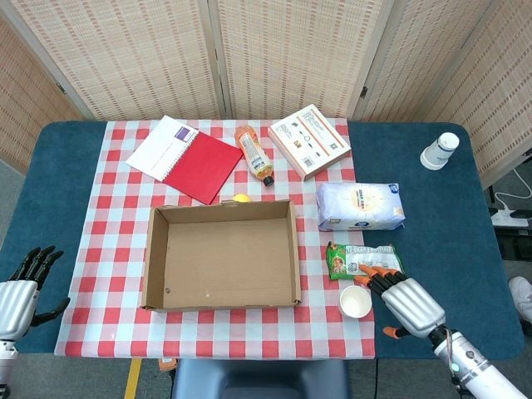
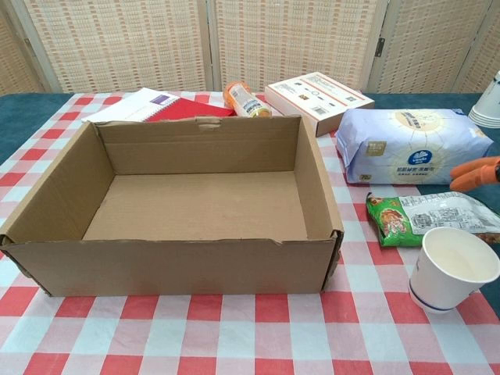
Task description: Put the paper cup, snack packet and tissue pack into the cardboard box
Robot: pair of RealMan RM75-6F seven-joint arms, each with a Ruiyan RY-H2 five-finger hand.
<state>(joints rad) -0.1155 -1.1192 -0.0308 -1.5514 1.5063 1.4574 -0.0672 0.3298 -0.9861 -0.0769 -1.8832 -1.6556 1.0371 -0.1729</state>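
Since nothing lay in the cardboard box (image 1: 223, 255) at this moment, all three items stood outside it, to its right on the bench (image 1: 432, 216).

nearest hand: right hand (image 1: 409, 300) was just right of the paper cup (image 1: 356, 301), fingertips (image 1: 370, 271) reaching over the near right end of the snack packet (image 1: 365, 260); contact could not be told.
right hand state: fingers apart and extended, nothing held.
left hand: left hand (image 1: 18, 287) sat well left of the cardboard box, fingers spread, empty; far from all three items.
key relation: paper cup lay directly left of the right hand, between the hand and the box's near right corner; judged the likeliest first pick, with a short carry leftward to the box.
paper cup pose: upright, mouth up, near the box's near right corner; no long axis to align to, a side grasp from the right looked workable.
snack packet: flat, just beyond the cup, long axis running left-right away from the box's right wall; green end toward the box.
tissue pack: tissue pack (image 1: 361, 205) lay flat beyond the snack packet, long axis also left-right, beside the box's far right corner.
chest view: only orange fingertips showed at the right edge, above the snack packet.
risk: judged the light cup could tip or slide if nudged from the right.
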